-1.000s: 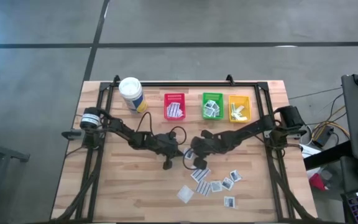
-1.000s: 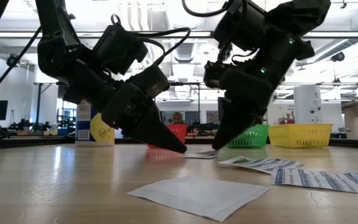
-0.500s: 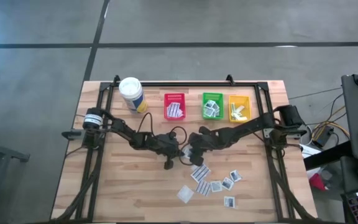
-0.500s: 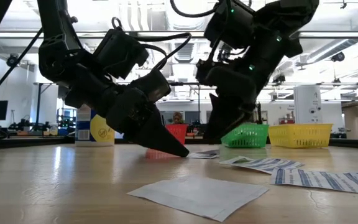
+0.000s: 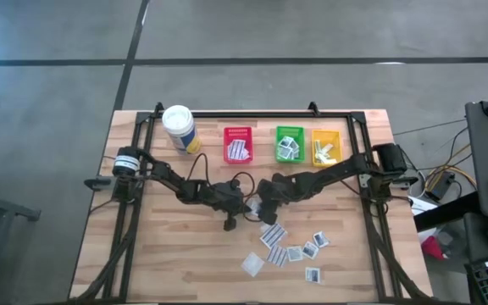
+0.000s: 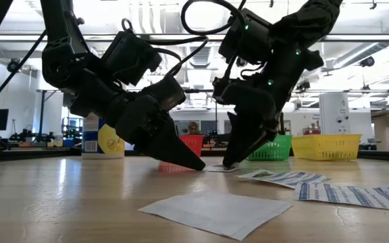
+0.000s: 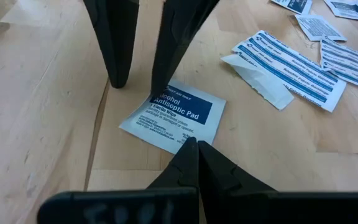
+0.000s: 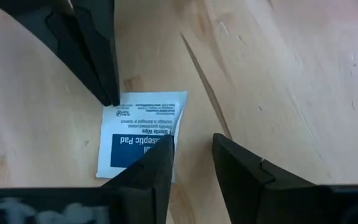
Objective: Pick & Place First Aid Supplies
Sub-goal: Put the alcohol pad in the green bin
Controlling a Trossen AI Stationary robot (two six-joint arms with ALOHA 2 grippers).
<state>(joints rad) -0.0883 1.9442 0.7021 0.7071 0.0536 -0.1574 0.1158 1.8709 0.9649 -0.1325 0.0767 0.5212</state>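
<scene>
The right gripper [image 8: 194,158], fingers apart, straddles one edge of the antiseptic packet [image 8: 140,135] while the closed left gripper [image 7: 191,146] pins its opposite edge.

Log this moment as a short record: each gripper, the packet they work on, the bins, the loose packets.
left gripper: shut, tip pressing one edge of the antiseptic pad packet
right gripper: open, one finger on the packet, the other on bare wood beside it
packet: flat on the table, not lifted
bins: red bin, green bin, yellow bin, each holding packets
loose packets: scattered near the front edge
</scene>
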